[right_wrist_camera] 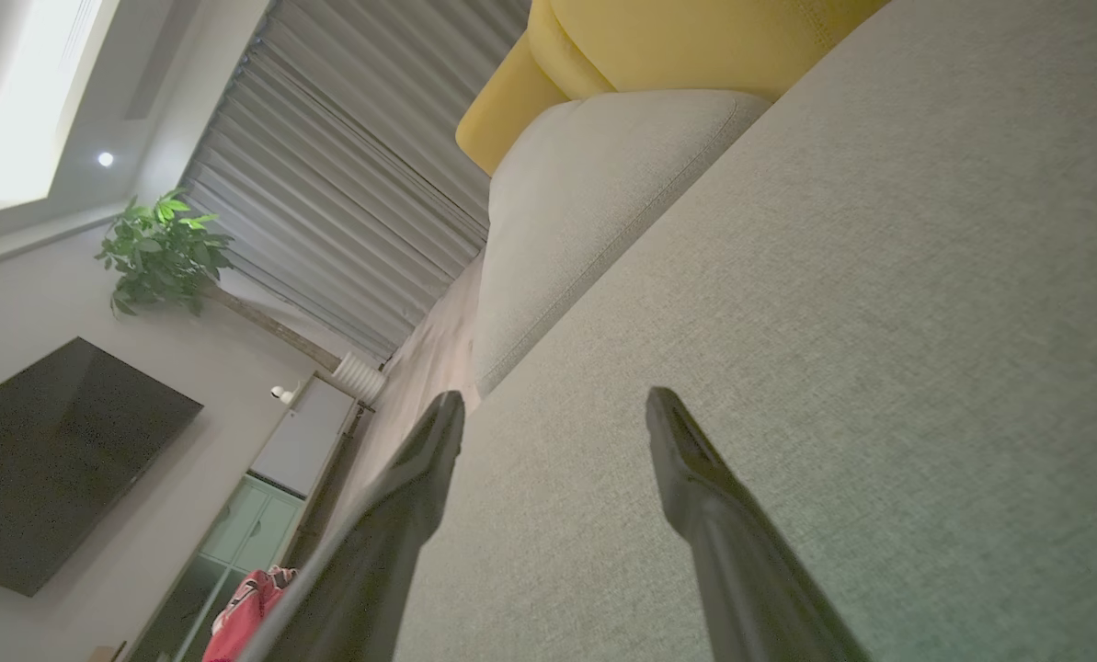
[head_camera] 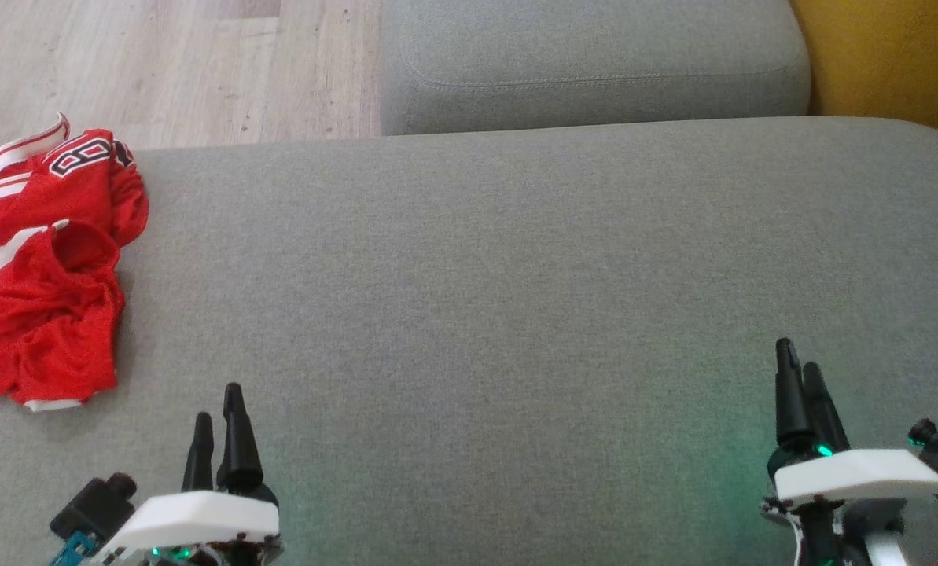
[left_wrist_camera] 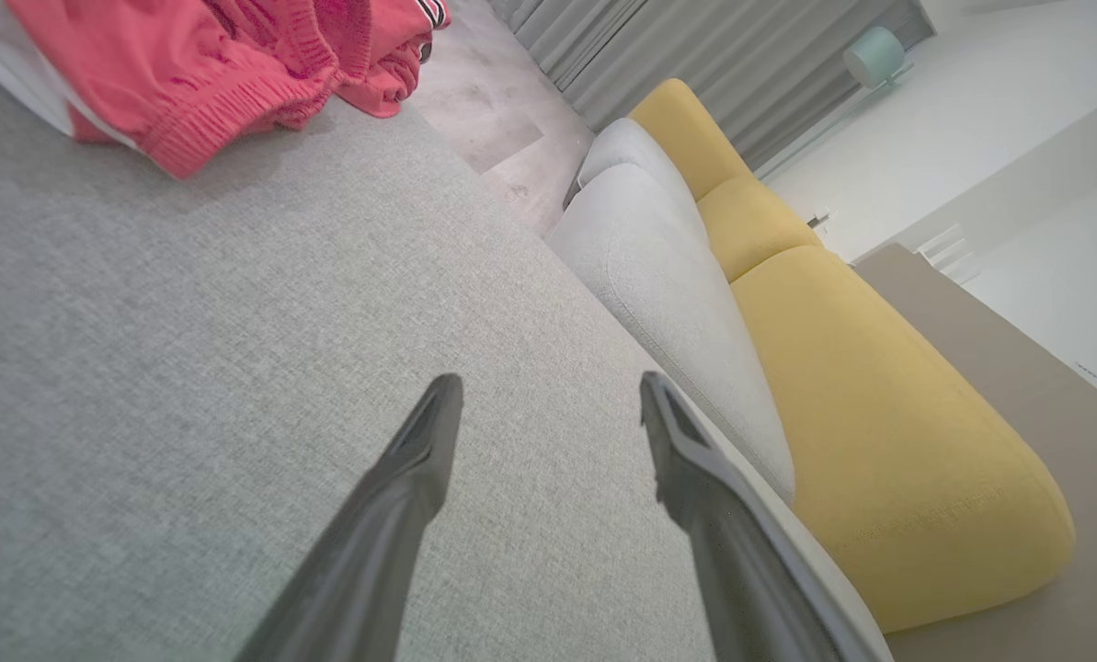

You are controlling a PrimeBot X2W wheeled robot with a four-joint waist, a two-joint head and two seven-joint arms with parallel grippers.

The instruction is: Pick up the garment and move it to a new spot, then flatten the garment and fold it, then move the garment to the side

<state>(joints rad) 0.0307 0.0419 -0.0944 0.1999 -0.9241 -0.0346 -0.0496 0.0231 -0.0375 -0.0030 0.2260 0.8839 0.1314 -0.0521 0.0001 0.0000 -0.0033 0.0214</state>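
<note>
Both tools idle, nothing picked yet. Left tool [head_camera: 217, 402] sits low over the near-left of the grey sofa seat [head_camera: 476, 275], jaws fully spread, nothing between them; the left wrist view confirms bare fabric between the fingers. Right tool [head_camera: 797, 355] is the same at near-right: wide open, empty, well apart from everything. The garment [head_camera: 44, 259] is a crumpled red heap with white trim at the far-left end of the seat, ahead and left of the left tool, not touching it. My read: this is a parked start pose, arms apart to keep the middle of the seat free as the flatten-and-fold area, and the left arm is the obvious one for the first grab since it is near the heap. Unknowns: the head view's left edge cuts the heap off, so full extent is unclear; it is bunched over itself, so I can't say jersey or shorts, only a partial "8" print on top. Its far end overlaps the wooden floor [head_camera: 162, 71] in frame, so I can't tell if it overhangs the seat edge. The right wrist view shows just a small red patch beside its finger, probably the same garment. Both tools' wrists run off the bottom of the frame.
</note>
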